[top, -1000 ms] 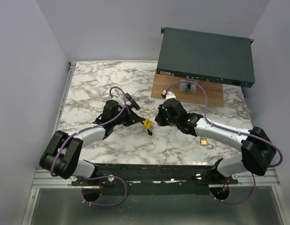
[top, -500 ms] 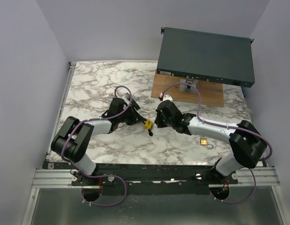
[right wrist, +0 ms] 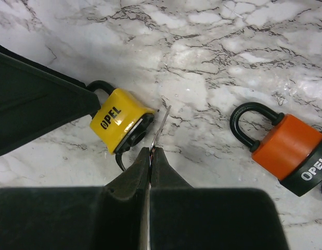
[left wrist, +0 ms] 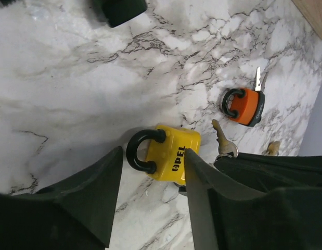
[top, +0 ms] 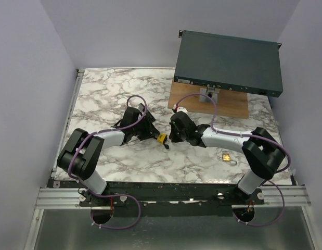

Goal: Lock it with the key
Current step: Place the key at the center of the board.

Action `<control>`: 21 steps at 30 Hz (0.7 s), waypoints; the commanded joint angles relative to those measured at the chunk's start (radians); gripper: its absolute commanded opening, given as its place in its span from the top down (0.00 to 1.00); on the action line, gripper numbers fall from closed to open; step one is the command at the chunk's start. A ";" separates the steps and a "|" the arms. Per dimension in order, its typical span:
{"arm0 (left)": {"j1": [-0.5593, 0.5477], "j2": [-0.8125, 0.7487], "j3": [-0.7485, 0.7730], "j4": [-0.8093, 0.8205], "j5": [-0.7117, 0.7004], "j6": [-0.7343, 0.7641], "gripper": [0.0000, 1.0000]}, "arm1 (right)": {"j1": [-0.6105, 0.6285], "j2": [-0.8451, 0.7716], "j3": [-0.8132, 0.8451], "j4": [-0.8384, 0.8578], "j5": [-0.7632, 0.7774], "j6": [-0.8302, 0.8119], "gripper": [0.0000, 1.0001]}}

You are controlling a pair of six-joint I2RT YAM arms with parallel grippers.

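Right gripper (right wrist: pixel 151 152) is pinched together on the key (right wrist: pixel 162 122), whose thin blade sticks out just beside the black keyhole end of the yellow padlock (right wrist: pixel 116 122) and is not in it. Left gripper (left wrist: pixel 153 151) has its jaws apart, one finger on either side of that padlock, which lies flat on the marble table (right wrist: pixel 228 41) between the two arms. An orange padlock (right wrist: pixel 285 148) with its own key lies near, to the right in the right wrist view
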 commanded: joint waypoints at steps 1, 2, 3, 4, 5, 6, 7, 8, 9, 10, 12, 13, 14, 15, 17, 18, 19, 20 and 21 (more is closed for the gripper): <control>-0.004 -0.041 0.029 -0.066 -0.053 0.039 0.44 | -0.005 0.014 0.022 0.039 -0.024 0.026 0.99; -0.004 -0.051 0.032 -0.074 -0.057 0.045 0.39 | -0.005 0.014 0.018 0.044 -0.031 0.031 0.99; -0.004 -0.067 0.036 -0.087 -0.064 0.051 0.35 | -0.005 0.014 0.016 0.048 -0.038 0.032 0.99; -0.004 -0.081 0.041 -0.101 -0.071 0.057 0.31 | -0.005 0.016 0.016 0.049 -0.040 0.036 0.98; -0.004 -0.099 0.047 -0.117 -0.080 0.063 0.27 | -0.005 0.018 0.017 0.047 -0.042 0.037 0.96; -0.004 -0.117 0.051 -0.133 -0.085 0.070 0.25 | -0.005 0.020 0.018 0.046 -0.042 0.040 0.94; -0.004 -0.143 0.056 -0.148 -0.089 0.079 0.23 | -0.005 0.020 0.018 0.046 -0.043 0.041 0.92; -0.004 -0.169 0.059 -0.167 -0.092 0.085 0.22 | -0.004 0.018 0.018 0.050 -0.046 0.041 0.90; -0.005 -0.192 0.062 -0.185 -0.095 0.093 0.20 | -0.003 0.017 0.018 0.051 -0.046 0.041 0.88; -0.006 -0.221 0.064 -0.192 -0.096 0.099 0.19 | -0.004 0.017 0.020 0.050 -0.046 0.041 0.86; -0.007 -0.280 0.066 -0.244 -0.095 0.113 0.17 | -0.004 0.014 0.018 0.049 -0.052 0.040 0.80; -0.008 -0.309 0.065 -0.262 -0.092 0.121 0.16 | -0.004 0.013 0.015 0.051 -0.058 0.040 0.78; -0.010 -0.344 0.062 -0.277 -0.088 0.126 0.15 | -0.005 0.009 0.012 0.050 -0.064 0.041 0.74; -0.012 -0.373 0.059 -0.295 -0.086 0.132 0.14 | -0.003 0.005 0.009 0.052 -0.070 0.046 0.71; -0.018 -0.447 0.050 -0.325 -0.083 0.140 0.11 | -0.003 -0.002 0.010 0.042 -0.063 0.054 0.65; -0.021 -0.478 0.047 -0.341 -0.079 0.145 0.09 | -0.003 -0.009 0.020 0.017 -0.052 0.062 0.63; -0.023 -0.514 0.044 -0.356 -0.072 0.149 0.09 | -0.003 -0.026 0.028 -0.017 -0.028 0.070 0.62; -0.027 -0.544 0.041 -0.371 -0.065 0.155 0.08 | -0.003 -0.047 0.029 -0.044 -0.001 0.081 0.58; -0.030 -0.578 0.038 -0.383 -0.059 0.160 0.08 | -0.003 -0.077 0.031 -0.075 0.041 0.100 0.53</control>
